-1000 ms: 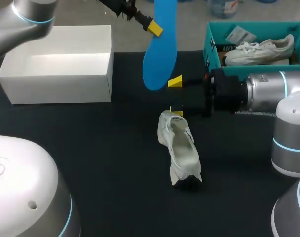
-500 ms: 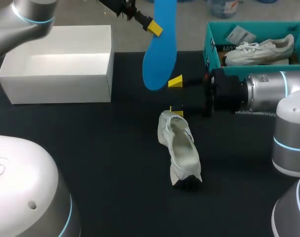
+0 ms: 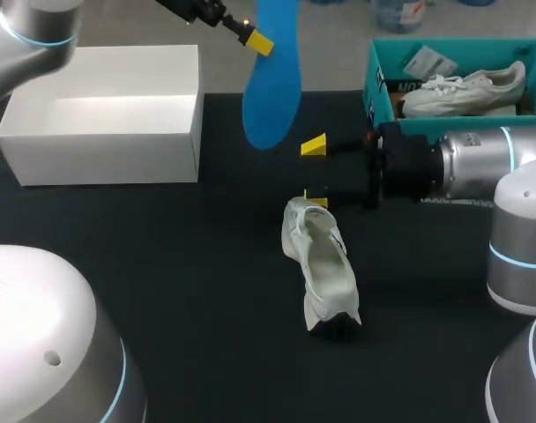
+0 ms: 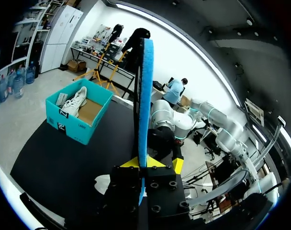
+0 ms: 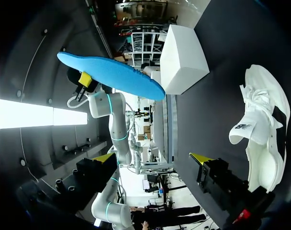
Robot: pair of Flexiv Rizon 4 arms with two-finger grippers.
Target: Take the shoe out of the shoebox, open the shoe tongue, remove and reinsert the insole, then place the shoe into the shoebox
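Left claw: my left claw is clamped on the blue insole. A yellow tip presses each flat face near one end.

Insole: it is held in the air over the far part of the worktop, clear of the shoe. It hangs long end down, between the white box and the teal box. My right wrist camera sees its flat face beside the white box.

Right claw: my right claw has its fingers spread apart with nothing between them. It sits high, reaching in sideways from my right.

Shoe: the white shoe lies on the worktop in the middle, outside both boxes, with its opening facing up. Its far end is well below my right claw's nearer finger; they do not touch.

White box: the white box stands open at the far left, well apart from the shoe.

Teal box: the teal box stands open at the far right behind my right arm. It holds a second white shoe and a slip of paper.

In the way: my right arm lies between the shoe and the teal box.

Writing: there is a dark mark on the shoe's tongue and white print on the teal box wall, both too small to read.
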